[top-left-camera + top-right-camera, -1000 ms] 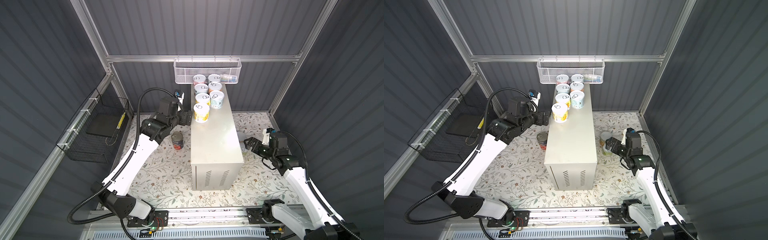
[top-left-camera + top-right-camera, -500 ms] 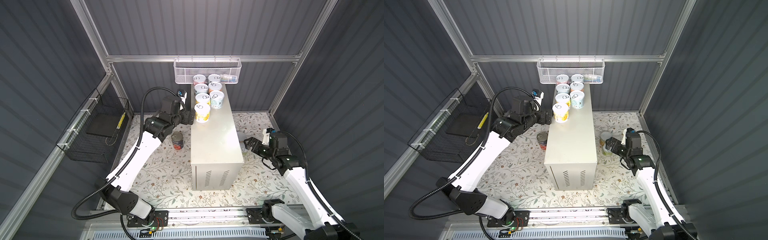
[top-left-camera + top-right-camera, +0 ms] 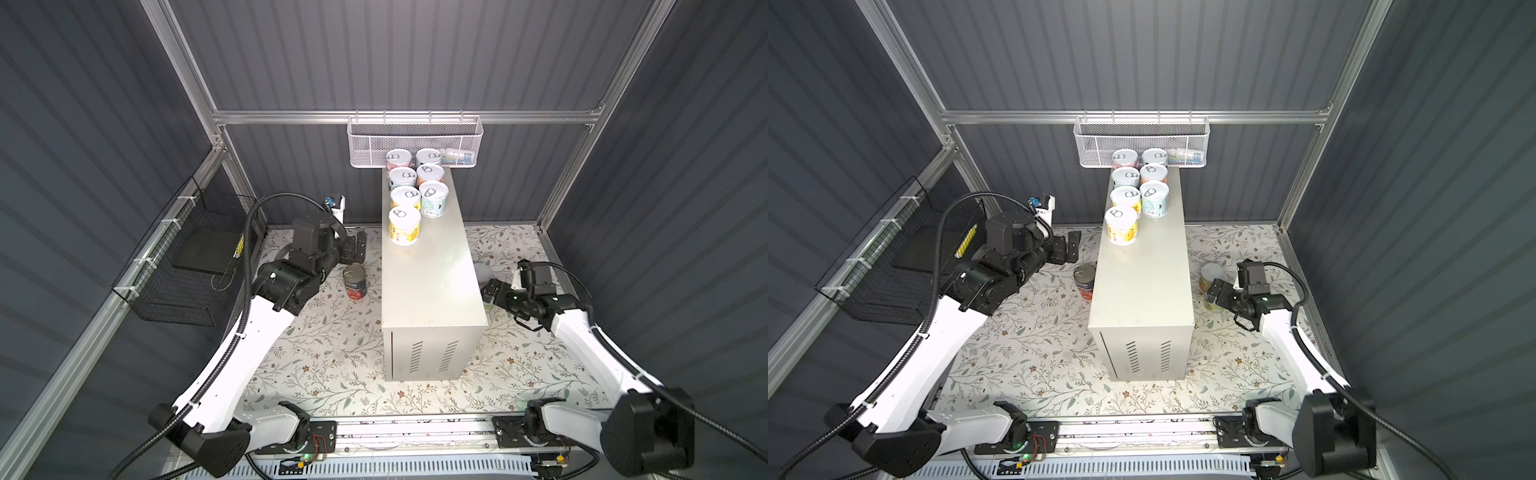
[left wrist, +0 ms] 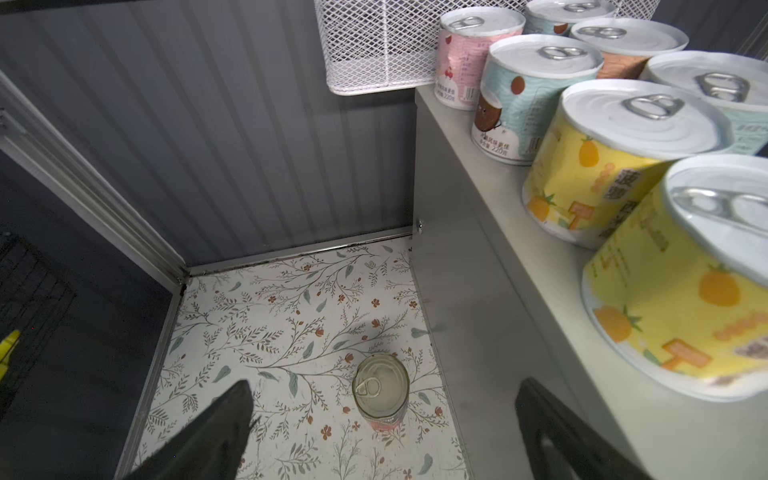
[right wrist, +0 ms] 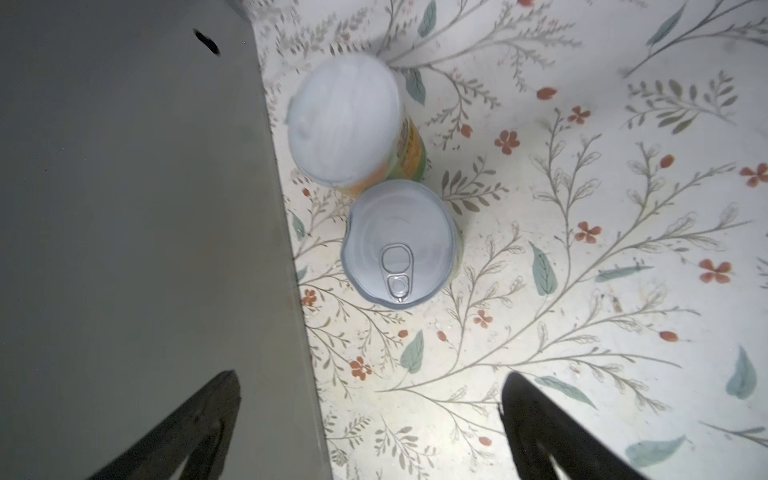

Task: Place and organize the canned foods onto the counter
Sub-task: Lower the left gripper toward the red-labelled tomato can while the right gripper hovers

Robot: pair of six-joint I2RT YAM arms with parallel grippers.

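Several small canned foods (image 3: 417, 189) (image 3: 1138, 187) stand in two rows at the far end of the counter (image 3: 432, 274) (image 3: 1144, 282). The nearest is yellow (image 3: 404, 226) (image 4: 681, 286). A dark tomato can (image 3: 354, 281) (image 3: 1084, 281) (image 4: 380, 388) stands on the floor left of the counter. My left gripper (image 3: 355, 249) (image 3: 1069, 248) (image 4: 384, 386) hovers open above it, holding nothing. Two more cans (image 5: 347, 120) (image 5: 399, 245) (image 3: 1212, 274) stand on the floor right of the counter. My right gripper (image 3: 489, 291) (image 3: 1213, 294) (image 5: 372, 376) is open and empty just short of them.
A white mesh basket (image 3: 415, 141) (image 3: 1142, 139) hangs on the back wall above the counter's far end. A black wire basket (image 3: 183, 266) (image 3: 888, 266) hangs on the left wall. The floor is a floral mat (image 3: 332, 353), and the counter's side wall is close to both grippers.
My left gripper has drawn back from the yellow can on the counter, moving left over the tomato can. The right arm has moved down.
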